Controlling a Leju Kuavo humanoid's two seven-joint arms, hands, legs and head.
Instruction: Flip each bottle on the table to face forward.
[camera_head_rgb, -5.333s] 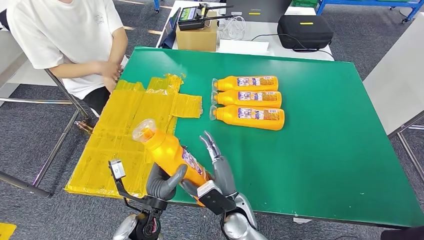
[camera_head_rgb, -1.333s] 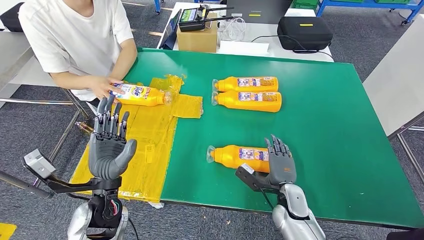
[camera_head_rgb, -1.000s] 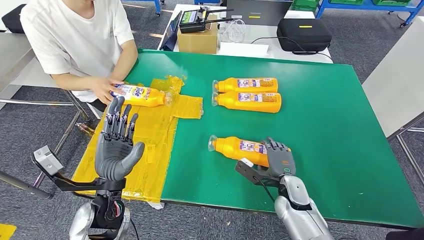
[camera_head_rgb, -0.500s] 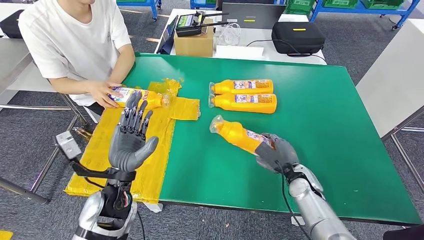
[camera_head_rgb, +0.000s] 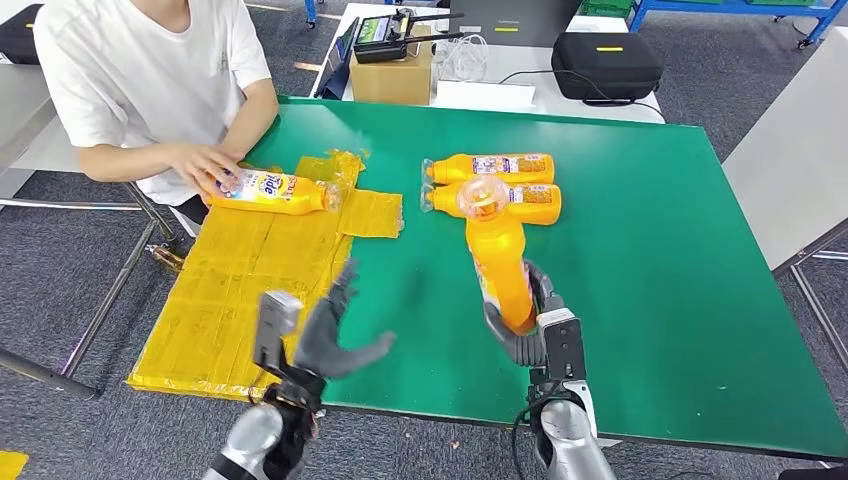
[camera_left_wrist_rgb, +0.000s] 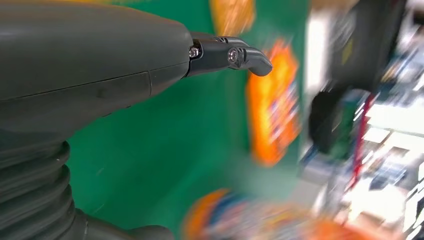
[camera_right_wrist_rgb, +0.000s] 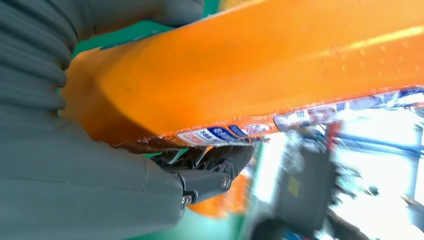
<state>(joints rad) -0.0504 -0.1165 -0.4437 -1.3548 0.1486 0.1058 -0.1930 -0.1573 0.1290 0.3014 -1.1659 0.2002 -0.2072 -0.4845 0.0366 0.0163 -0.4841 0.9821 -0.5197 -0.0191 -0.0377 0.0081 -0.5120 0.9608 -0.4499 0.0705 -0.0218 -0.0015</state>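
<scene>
My right hand (camera_head_rgb: 527, 333) grips an orange bottle (camera_head_rgb: 497, 256) by its base and holds it raised above the green table (camera_head_rgb: 650, 250), its clear cap pointing up and away; the bottle (camera_right_wrist_rgb: 260, 75) lies against the palm in the right wrist view. Two more orange bottles (camera_head_rgb: 492, 167) (camera_head_rgb: 530, 201) lie side by side behind it, labels up. My left hand (camera_head_rgb: 330, 335) hovers with fingers spread over the table's near edge, holding nothing; one finger (camera_left_wrist_rgb: 230, 52) shows in the blurred left wrist view. A person holds another bottle (camera_head_rgb: 272, 188) on the yellow sheet (camera_head_rgb: 250, 270).
The person in a white shirt (camera_head_rgb: 140, 70) sits at the table's far left corner. Behind the table are a cardboard box (camera_head_rgb: 392, 72) with a controller on it and a black case (camera_head_rgb: 608, 62). A grey surface (camera_head_rgb: 800, 150) stands to the right.
My right hand has swung the bottle from a slant to nearly upright, cap up. My left hand has tipped forward from upright over the table's near edge.
</scene>
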